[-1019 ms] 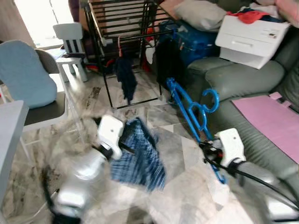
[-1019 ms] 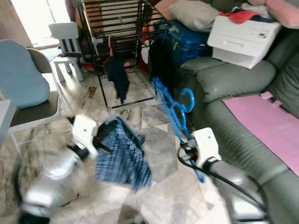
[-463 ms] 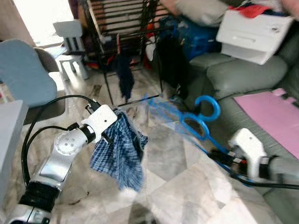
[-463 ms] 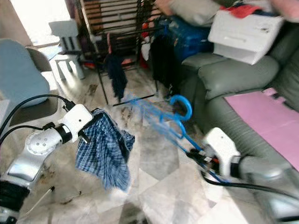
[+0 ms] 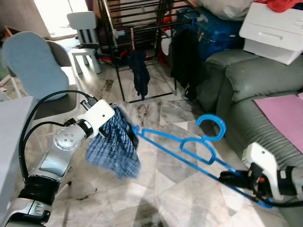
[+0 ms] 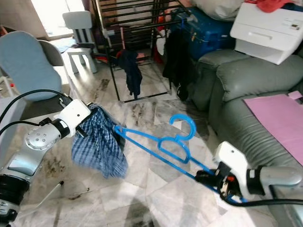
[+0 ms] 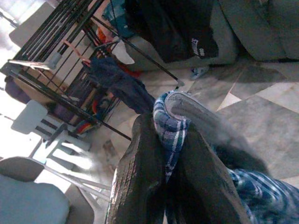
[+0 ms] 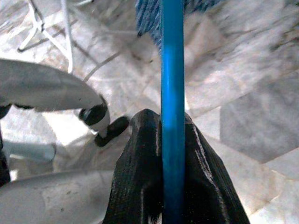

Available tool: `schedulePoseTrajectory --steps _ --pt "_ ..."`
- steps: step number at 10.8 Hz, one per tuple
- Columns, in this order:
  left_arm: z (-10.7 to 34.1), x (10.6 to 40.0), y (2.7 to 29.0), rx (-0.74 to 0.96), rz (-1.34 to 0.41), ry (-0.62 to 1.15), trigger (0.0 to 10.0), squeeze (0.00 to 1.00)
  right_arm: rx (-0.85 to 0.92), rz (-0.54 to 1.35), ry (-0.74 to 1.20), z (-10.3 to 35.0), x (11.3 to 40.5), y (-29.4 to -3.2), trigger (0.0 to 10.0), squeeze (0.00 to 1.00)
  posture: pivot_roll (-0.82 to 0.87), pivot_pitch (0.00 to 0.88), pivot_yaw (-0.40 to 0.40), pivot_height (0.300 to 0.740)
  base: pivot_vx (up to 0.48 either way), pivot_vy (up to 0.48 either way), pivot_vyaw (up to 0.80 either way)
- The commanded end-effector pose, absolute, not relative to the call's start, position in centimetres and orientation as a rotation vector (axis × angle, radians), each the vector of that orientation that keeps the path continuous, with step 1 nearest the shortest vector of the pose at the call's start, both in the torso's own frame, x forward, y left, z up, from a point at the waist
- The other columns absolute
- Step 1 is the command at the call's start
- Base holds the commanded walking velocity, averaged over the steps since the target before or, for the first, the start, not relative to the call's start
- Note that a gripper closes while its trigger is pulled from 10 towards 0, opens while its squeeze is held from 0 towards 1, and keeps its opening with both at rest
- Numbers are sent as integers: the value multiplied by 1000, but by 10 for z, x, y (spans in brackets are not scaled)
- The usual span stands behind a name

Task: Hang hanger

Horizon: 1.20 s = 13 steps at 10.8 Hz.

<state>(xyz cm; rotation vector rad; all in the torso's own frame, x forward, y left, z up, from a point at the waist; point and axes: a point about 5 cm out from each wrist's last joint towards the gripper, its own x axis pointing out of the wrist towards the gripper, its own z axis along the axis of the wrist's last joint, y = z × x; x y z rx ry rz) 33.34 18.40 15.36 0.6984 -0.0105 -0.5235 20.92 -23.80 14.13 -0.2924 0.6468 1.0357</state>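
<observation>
A blue hanger (image 5: 182, 147) is clamped at 1 end by the right gripper (image 5: 226, 178), above the floor (image 5: 180, 198). Plaid cloth (image 5: 113, 149) is pinched by the left gripper (image 5: 108, 133), touching the hanger's far tip.

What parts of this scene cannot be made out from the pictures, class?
- Drying rack: the top is cut off by the head view's edge.

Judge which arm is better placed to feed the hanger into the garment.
Right. The right gripper holds the blue hanger, its far tip already at the checked garment that the left gripper holds up.
</observation>
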Motion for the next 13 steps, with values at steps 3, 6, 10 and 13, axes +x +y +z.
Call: schedulePoseTrajectory --steps 3,6,10,13 --pt "163 326 174 711 -632 -76 10000 0 -357 1060 635 128 210 -226 10000 0 -129 35 83 740 0 0 0" --pt "161 316 176 713 -682 -79 10000 0 -439 989 597 123 224 -230 10000 0 -122 33 74 740 0 0 0" --pt "167 309 169 706 -750 -135 10000 0 -511 950 589 121 232 -238 10000 0 -124 30 76 740 0 0 0" --pt "164 299 163 684 -842 -135 10000 0 -543 939 570 117 236 -237 10000 0 -120 35 77 740 0 0 0"
